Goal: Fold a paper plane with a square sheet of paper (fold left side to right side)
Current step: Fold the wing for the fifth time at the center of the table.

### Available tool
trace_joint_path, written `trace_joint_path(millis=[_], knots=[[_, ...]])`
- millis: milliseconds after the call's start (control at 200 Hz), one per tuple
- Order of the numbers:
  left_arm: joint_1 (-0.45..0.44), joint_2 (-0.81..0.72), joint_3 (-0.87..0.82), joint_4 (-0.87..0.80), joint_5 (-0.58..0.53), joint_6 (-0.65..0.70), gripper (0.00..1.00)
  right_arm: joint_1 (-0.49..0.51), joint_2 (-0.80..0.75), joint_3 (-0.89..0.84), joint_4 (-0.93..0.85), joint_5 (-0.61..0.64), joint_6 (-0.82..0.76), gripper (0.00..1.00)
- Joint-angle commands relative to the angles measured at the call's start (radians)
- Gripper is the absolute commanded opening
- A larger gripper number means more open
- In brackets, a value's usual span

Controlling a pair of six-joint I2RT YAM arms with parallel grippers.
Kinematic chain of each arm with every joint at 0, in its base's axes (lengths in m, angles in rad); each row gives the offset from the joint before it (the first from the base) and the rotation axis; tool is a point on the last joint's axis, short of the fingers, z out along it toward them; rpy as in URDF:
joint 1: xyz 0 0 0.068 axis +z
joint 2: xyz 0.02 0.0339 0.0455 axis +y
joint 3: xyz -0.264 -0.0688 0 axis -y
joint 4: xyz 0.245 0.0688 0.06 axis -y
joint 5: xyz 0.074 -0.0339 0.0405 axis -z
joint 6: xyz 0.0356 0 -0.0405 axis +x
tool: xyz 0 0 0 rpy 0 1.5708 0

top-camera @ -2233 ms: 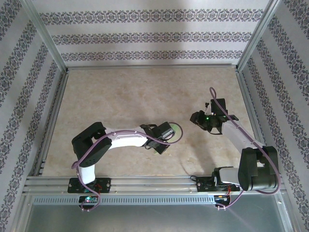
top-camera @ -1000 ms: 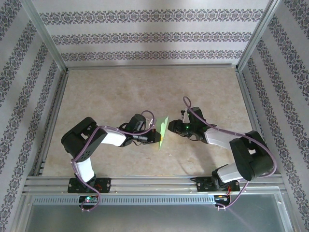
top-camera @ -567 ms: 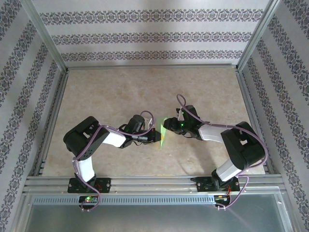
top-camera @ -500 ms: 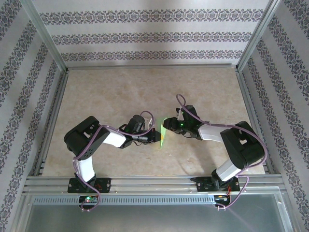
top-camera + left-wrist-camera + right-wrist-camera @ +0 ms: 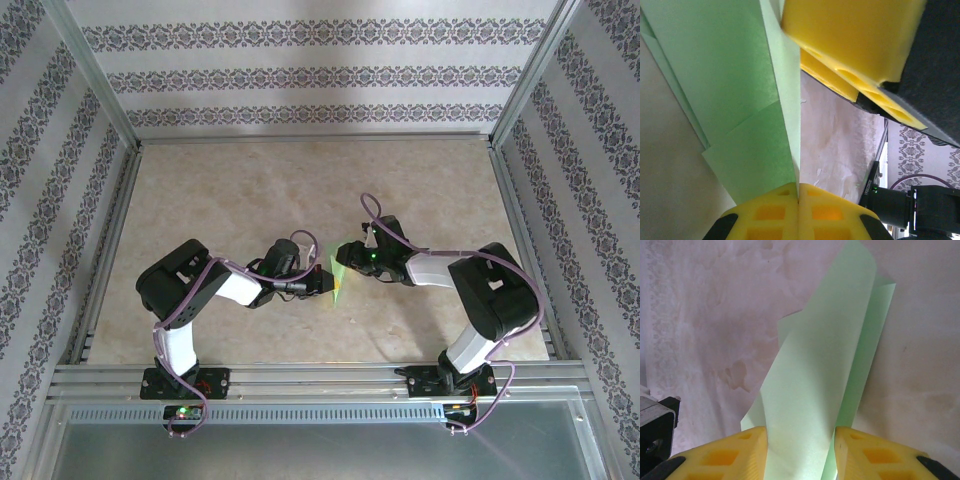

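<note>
The light-green paper, folded into a narrow layered shape, stands on edge above the table's middle. My left gripper is shut on its lower edge; in the left wrist view the yellow pads meet on the paper's crease. My right gripper comes in from the right. Its yellow fingers stand apart, and a curved flap of the paper lies in the gap between them, reaching both pads. The right gripper's fingers also show at the top of the left wrist view.
A beige marbled table top lies inside an aluminium frame, with patterned walls on three sides. Both arms meet near the table's middle, their purple cables looping over them.
My right gripper has come left from the table's right side until its fingers straddle the paper. The left gripper has lifted the paper on edge and now holds steady.
</note>
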State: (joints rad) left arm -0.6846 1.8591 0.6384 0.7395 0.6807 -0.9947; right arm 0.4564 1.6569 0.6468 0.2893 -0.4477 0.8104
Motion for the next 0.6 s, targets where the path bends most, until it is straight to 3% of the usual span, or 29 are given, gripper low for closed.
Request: trace_joint_path(millis=[0, 345, 595], knots=[[0.018, 0.028, -0.011, 0.063, 0.015, -0.019, 0.00, 0.017, 0.023, 0.029, 0.018, 0.022, 0.004, 0.41], [0.020, 0.028, -0.015, 0.064, 0.010, -0.023, 0.16, 0.036, 0.087, 0.071, -0.078, 0.045, 0.001, 0.38], [0.057, -0.063, -0.048, 0.011, -0.007, -0.002, 0.28, 0.042, 0.098, 0.088, -0.131, 0.069, -0.020, 0.38]])
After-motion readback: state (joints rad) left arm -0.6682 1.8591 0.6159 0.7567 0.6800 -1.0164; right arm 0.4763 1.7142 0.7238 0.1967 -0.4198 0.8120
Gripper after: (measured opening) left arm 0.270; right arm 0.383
